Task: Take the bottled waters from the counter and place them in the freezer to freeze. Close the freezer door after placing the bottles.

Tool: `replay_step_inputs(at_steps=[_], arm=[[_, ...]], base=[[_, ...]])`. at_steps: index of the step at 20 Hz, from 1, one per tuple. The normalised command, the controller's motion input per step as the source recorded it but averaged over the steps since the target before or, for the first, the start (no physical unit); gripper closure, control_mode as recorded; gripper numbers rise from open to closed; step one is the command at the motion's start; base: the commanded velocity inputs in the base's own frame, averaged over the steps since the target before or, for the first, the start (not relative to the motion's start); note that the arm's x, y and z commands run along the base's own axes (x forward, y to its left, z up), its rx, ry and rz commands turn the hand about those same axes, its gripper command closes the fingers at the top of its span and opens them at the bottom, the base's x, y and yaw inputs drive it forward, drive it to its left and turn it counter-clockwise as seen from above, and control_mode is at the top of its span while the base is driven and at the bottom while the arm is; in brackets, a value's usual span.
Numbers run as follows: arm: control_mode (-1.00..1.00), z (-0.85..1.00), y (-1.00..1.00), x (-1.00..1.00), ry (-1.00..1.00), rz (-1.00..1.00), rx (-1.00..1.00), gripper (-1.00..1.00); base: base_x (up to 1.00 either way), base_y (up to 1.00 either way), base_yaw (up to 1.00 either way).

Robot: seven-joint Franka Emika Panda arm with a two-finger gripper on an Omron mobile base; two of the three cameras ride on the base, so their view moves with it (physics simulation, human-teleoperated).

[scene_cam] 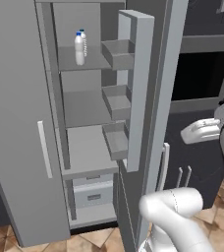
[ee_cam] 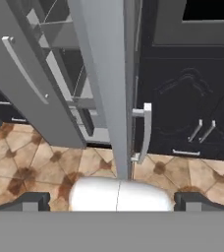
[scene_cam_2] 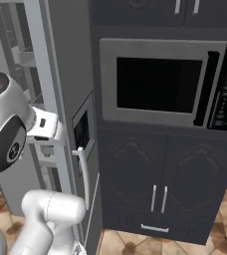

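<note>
With both bottles already standing side by side, upright, on the top shelf of the freezer, the placing step is reading as done and the closing step is coming up. Door: standing wide open, seen edge-on in the left base view, its inner bins facing the shelves; in the right base view its outer face is showing the black dispenser panel and the pale handle. Gripper: hanging clear of the door, looking down along the door's edge toward the handle and the tiled floor; jaws are standing fully apart and holding nothing. Neighbouring items: the plain door, shut, to the left; the dark oven cabinet to the right. Judgement: the next move is calling for the hand to get onto the door's outer face or behind the handle, then sweep it toward the shelves without clipping the bins.
</note>
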Motion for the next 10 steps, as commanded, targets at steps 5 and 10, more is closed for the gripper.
replay_step_inputs(at_steps=[5, 10], arm=[[-1.00, 0.00, -0.52, 0.82, 0.00, 0.18, 0.05, -1.00], [-1.00, 0.00, -0.32, 0.79, 0.00, 0.14, 0.00, -1.00]], base=[[0.00, 0.00, 0.00], [0.00, 0.00, 0.00]])
